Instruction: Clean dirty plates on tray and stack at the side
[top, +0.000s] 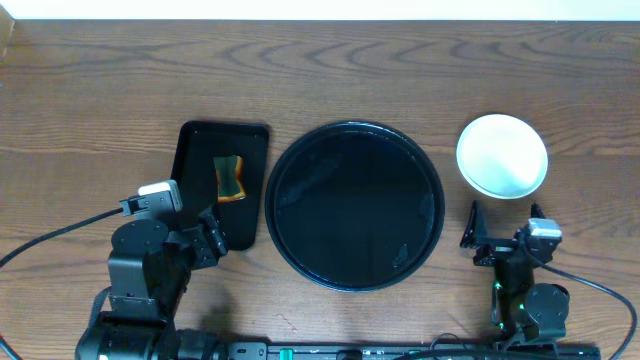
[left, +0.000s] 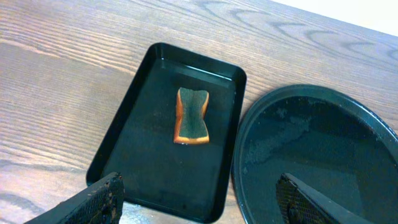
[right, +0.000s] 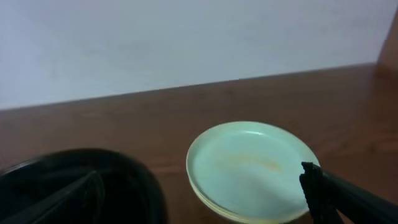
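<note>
The round black tray (top: 355, 205) lies mid-table with no plates on it; its glossy surface looks wet. The plates (top: 502, 155) sit stacked on the bare wood to its right, a pale mint-white one on top. The right wrist view shows layered rims on the plates (right: 249, 165) and a faint orange smear on the top one. My right gripper (top: 503, 222) hovers just in front of the stack, open and holding nothing. My left gripper (top: 212, 238) is open and empty near the front corner of the small rectangular tray.
A small rectangular black tray (top: 222, 180) left of the round one holds an orange-edged green sponge (left: 192, 116). Both arm bases stand at the table's front edge. Bare wood-grain tabletop stretches along the back.
</note>
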